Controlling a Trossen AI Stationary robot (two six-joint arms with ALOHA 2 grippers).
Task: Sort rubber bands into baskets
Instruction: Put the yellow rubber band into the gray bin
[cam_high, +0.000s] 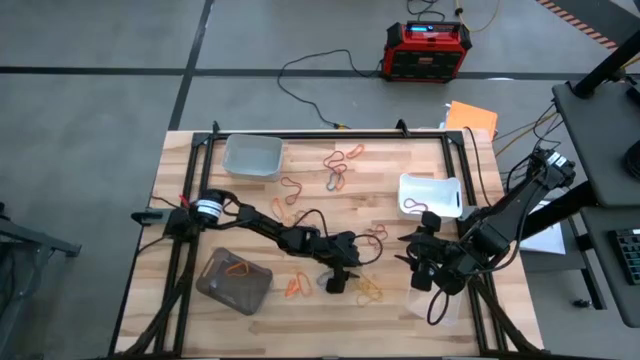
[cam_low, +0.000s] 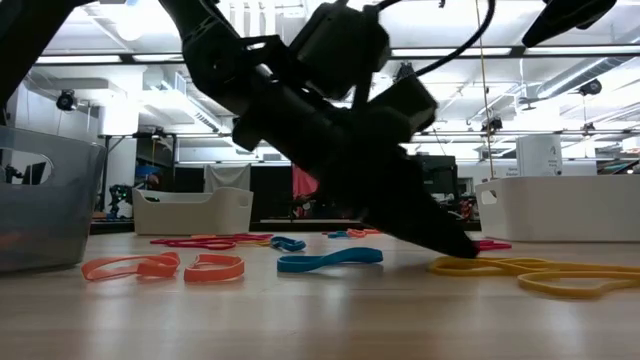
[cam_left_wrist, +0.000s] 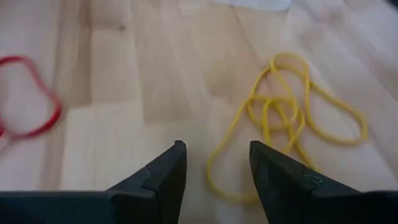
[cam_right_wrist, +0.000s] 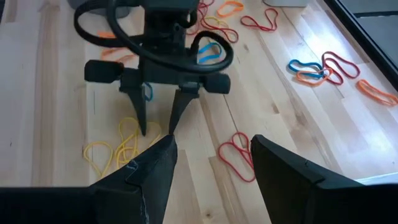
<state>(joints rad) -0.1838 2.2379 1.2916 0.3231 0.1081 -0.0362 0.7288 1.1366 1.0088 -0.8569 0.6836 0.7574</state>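
left end effector (cam_right_wrist: 157, 124) | fingers spread, tips down at yellow rubber bands (cam_left_wrist: 292, 118) | right end effector (cam_right_wrist: 211, 165) spread, empty

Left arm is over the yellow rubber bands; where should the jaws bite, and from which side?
From the left, at a slant. The yellow rubber bands lie flat, tangled on the table. The left gripper is open, jaws astride one loop's strand; closing there, or on the knot where strands cross, probably lifts several.

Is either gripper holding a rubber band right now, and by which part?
Nothing is held. The left gripper is open, fingertips down at the yellow rubber bands, not closed on them. The right gripper is open and empty.
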